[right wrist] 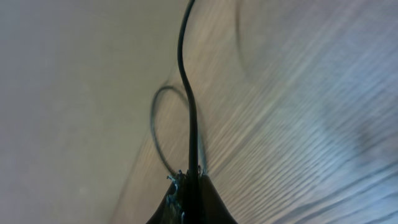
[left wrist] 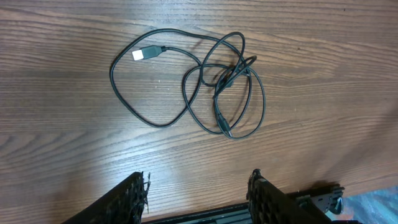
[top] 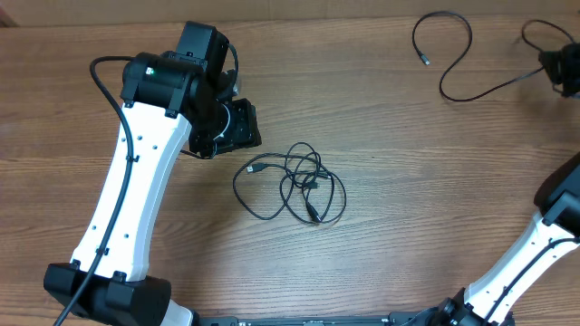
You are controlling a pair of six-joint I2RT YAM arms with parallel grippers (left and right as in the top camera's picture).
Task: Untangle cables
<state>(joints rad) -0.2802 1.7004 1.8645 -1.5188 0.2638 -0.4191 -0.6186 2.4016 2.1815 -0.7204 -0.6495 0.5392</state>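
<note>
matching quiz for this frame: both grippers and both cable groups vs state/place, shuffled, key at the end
Things
1. left gripper
2. right gripper
3. tangled cables
4. single cable

States
A. pinched at one end, looping loose at the right of the overhead view
B. open, holding nothing
C. shut on a cable
D. heaped in the middle, untouched

Pairs: 1-B, 2-C, 3-D, 4-A

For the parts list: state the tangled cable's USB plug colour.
USB plug: silvery white, clearest in left wrist view.
</note>
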